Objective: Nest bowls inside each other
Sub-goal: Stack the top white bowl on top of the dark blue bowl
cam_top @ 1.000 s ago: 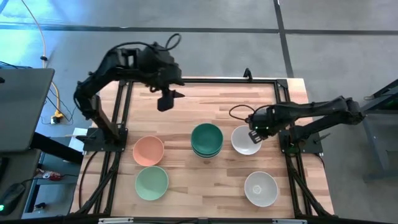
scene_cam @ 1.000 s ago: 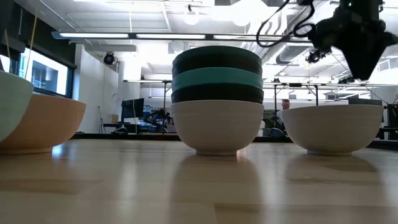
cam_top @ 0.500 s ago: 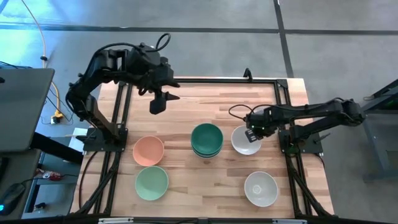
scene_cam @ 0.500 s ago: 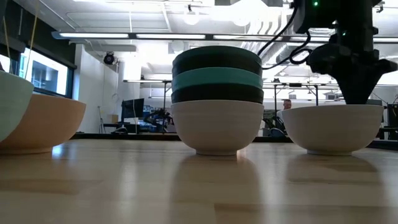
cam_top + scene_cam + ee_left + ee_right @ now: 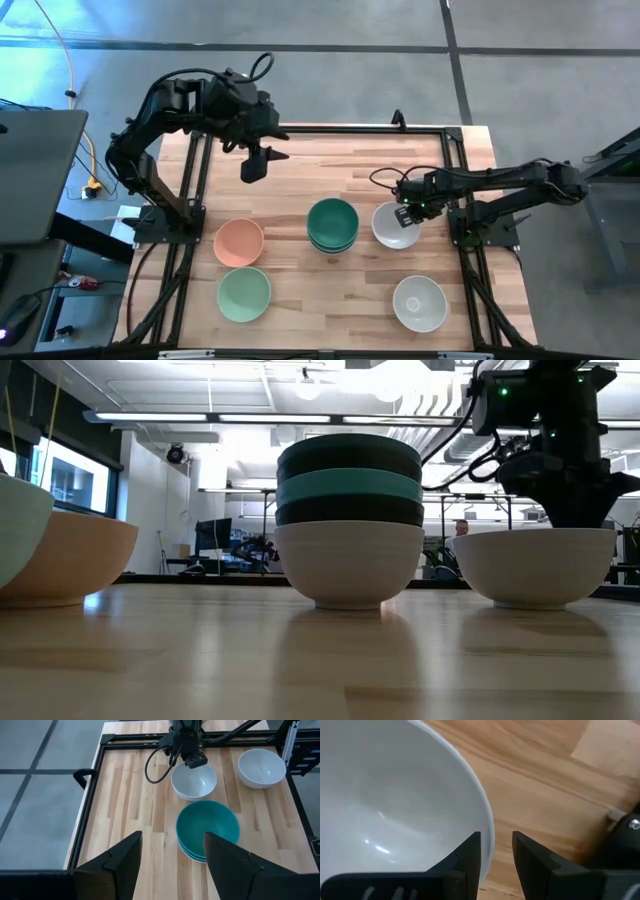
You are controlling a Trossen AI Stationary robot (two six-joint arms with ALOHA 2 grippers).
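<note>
- The right claw (image 5: 405,212) sits at the rim of a white bowl (image 5: 395,226) near the right side of the table (image 5: 300,170).
- In the right wrist view its two fingers (image 5: 465,862) straddle the rim of this bowl (image 5: 395,805), one inside and one outside, with a narrow gap between them; whether the pads press the wall I cannot tell.
- Just left of it stands a stack of bowls (image 5: 333,225), teal on top; from table height the stack (image 5: 349,520) shows a white bowl at the bottom with dark and teal ones nested above.
- A second white bowl (image 5: 419,302) sits alone nearer the front right corner.
- A peach bowl (image 5: 239,242) and a mint bowl (image 5: 244,294) sit on the left, close together.
- The left claw (image 5: 254,165) hangs over the back left of the table, fingers half open and holding nothing.
</note>
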